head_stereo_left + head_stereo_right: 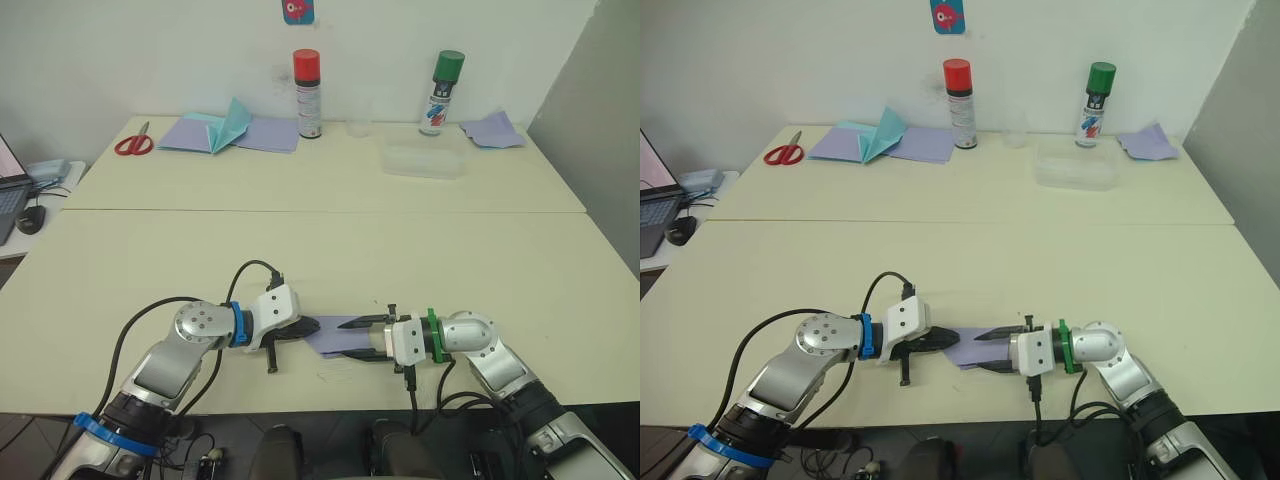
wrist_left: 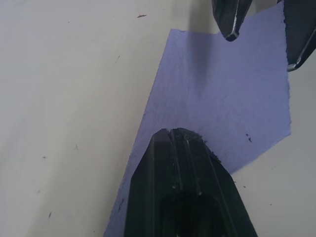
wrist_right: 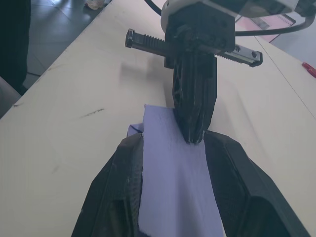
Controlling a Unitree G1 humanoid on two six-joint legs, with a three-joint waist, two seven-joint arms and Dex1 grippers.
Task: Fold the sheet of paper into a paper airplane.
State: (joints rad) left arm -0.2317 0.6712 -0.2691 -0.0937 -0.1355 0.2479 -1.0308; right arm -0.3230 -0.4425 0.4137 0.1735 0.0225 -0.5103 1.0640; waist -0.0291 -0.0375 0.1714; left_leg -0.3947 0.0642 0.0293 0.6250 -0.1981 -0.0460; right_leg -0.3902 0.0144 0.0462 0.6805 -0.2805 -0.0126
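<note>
Step in hand appears to be a fold or crease early in the task: the paper (image 1: 335, 335) lies near the front edge of the table (image 1: 330, 240), between both grippers, a folded shape tapering to a pointed nose under the left gripper. The left gripper (image 1: 952, 338) has its 2 fingers closed together, tip pressing the paper down. The right gripper (image 1: 352, 337) has its fingers spread, the paper passing between them, not clamped. Next move calls for the pinned end to stay put while the right gripper works the fold. Crease lines are hard to make out, and the paper's end is hidden among the right fingers.

My cream table (image 1: 200, 250) carries a lilac folded sheet of paper (image 1: 335, 336) low centre, red-handled scissors (image 1: 133, 143) upper left, perhaps a clear tub (image 1: 423, 160).
</note>
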